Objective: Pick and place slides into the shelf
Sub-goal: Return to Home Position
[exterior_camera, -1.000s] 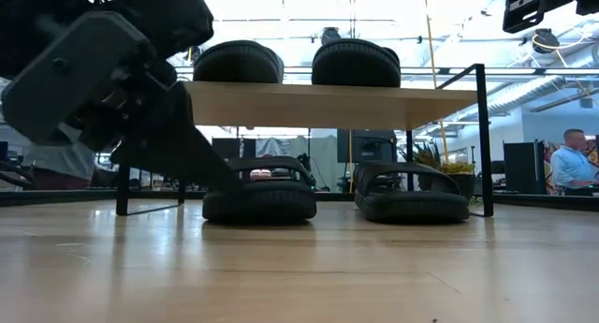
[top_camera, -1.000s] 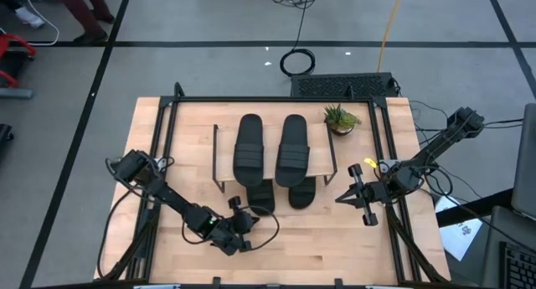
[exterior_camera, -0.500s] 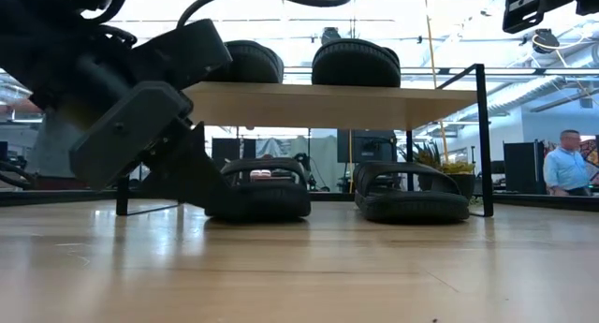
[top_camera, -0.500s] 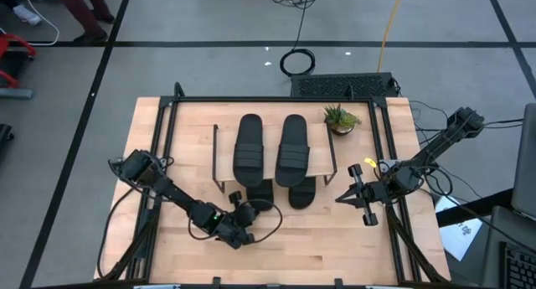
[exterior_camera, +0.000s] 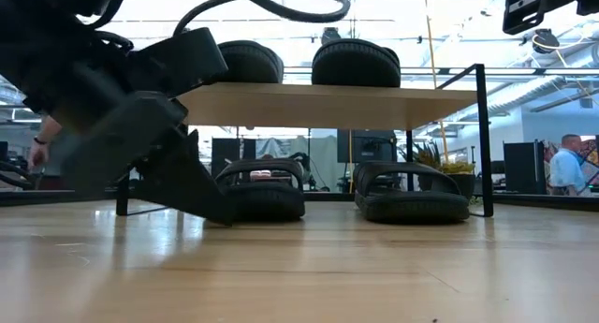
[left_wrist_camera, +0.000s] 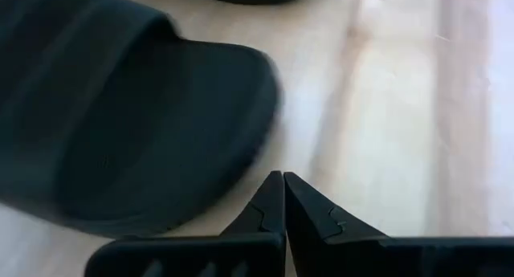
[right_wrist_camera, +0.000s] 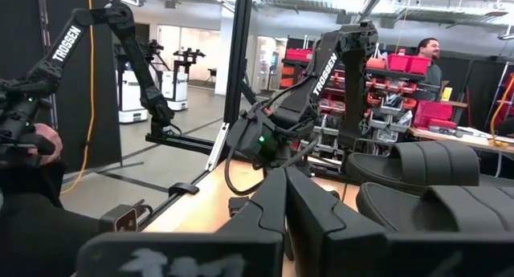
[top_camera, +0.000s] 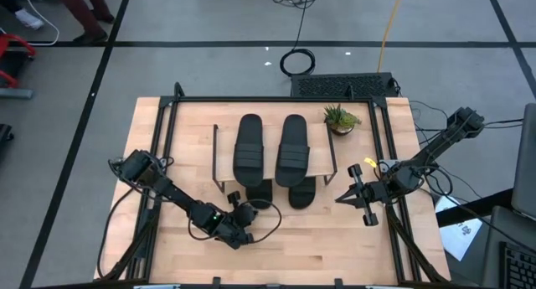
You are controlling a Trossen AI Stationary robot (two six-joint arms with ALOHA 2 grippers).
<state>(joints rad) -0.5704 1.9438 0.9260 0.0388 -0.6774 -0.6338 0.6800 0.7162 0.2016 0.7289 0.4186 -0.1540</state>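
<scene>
The shelf (top_camera: 321, 159) (exterior_camera: 328, 106) stands mid-table with two black slides (top_camera: 249, 144) (top_camera: 293, 144) lying on its plank. Two more slides rest on the table under it, their near ends sticking out: the left one (top_camera: 261, 194) (exterior_camera: 264, 199) (left_wrist_camera: 136, 132) and the right one (top_camera: 303, 192) (exterior_camera: 410, 199). My left gripper (top_camera: 248, 209) (exterior_camera: 223, 218) (left_wrist_camera: 283, 181) is shut and low at the left lower slide's near end. My right gripper (top_camera: 338, 197) (right_wrist_camera: 285, 174) waits shut, right of the shelf. My left gripper has its shut fingers (exterior_camera: 201, 187) slanting down to the table from the near-left, against the near end (exterior_camera: 234, 203) of the left lower slide's sole. The rounded rim (left_wrist_camera: 269, 124) lies just beside the fingertips; the exact spot of touch is blurred. The slide lies flat on the table.
A small potted plant (top_camera: 340, 117) stands at the shelf's far right corner. The shelf's thin black legs (exterior_camera: 483, 140) flank the lower slides. Bare wood (top_camera: 335, 247) stretches along the near side. People move in the room behind.
My left gripper has moved toward the far edge, at the shelf, staying shut and low. The left lower slide has slid along the table farther under the shelf, so less of its near end sticks out.
</scene>
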